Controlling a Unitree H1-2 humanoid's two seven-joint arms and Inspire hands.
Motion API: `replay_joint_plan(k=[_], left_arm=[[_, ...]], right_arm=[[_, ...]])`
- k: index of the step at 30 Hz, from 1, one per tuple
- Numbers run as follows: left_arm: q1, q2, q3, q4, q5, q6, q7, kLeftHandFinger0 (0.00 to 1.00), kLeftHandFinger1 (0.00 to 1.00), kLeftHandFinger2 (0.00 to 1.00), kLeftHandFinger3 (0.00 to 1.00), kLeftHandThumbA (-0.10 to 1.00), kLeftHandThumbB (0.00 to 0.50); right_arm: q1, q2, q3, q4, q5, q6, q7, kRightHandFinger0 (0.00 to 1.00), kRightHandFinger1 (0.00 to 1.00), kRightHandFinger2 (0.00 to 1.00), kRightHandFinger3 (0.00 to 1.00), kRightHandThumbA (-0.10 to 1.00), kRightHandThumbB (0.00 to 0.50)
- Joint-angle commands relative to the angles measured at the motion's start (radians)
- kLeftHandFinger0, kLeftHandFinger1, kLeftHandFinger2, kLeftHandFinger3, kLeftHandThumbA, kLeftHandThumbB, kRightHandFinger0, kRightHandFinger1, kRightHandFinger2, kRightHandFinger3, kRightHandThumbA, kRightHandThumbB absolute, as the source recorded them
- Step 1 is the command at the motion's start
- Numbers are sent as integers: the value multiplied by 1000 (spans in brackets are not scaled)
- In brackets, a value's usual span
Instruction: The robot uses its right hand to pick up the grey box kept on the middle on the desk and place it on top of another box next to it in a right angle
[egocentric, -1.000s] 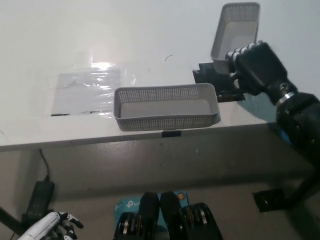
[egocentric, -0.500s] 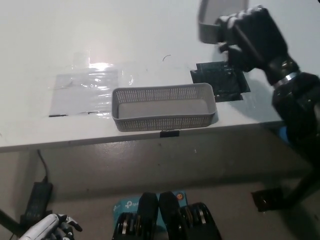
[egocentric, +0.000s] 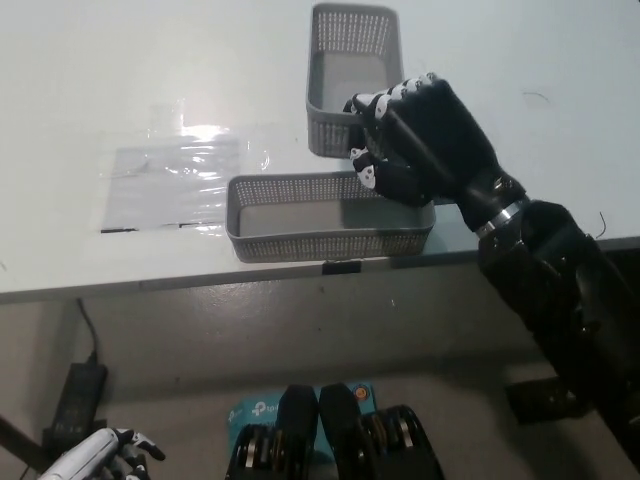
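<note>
The white table (egocentric: 120, 90) fills most of the view, its front edge running across below the right hand. And there is the black right arm (egocentric: 560, 290), sweeping in from the bottom right and reaching up over that edge. At its end the right hand (egocentric: 420, 140) is clamped on the near end of a grey mesh basket (egocentric: 350, 60), fingers curled over the rim with pale fingertips (egocentric: 365, 103) showing against the mesh. That held grey mesh basket stretches away from the hand toward the far side of the table, long axis pointing away, open side up. Whether its near end is touching the basket below or just clear of it, I cannot tell.

Right under the hand and running off to its left lies the second grey mesh basket (egocentric: 300, 215), long axis along the table edge, so the two sit roughly at a right angle. The hand covers its far right corner.

Further to the hand's left, a sheet of clear plastic film (egocentric: 170, 180) lies flat on the table, catching a bright glare. A small black marker (egocentric: 342, 267) sits on the table edge just below the lower basket.

Down at the lower left, well away from all this, the white left hand (egocentric: 105, 458) hangs low, fingers loosely curled on nothing.
</note>
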Motion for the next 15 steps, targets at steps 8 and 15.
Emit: replay_joint_plan(k=[8, 15], left_arm=[[-13, 17, 14, -14, -2, -24, 6, 342, 379, 484, 594, 164, 325], [-29, 18, 8, -9, 3, -12, -2, 296, 343, 447, 579, 147, 327]], right_arm=[[1, 14, -20, 18, 42, -70, -19, 0, 0, 248, 150, -100, 261], [51, 58, -14, 17, 33, -47, -21, 0, 0, 247, 106, -100, 198]])
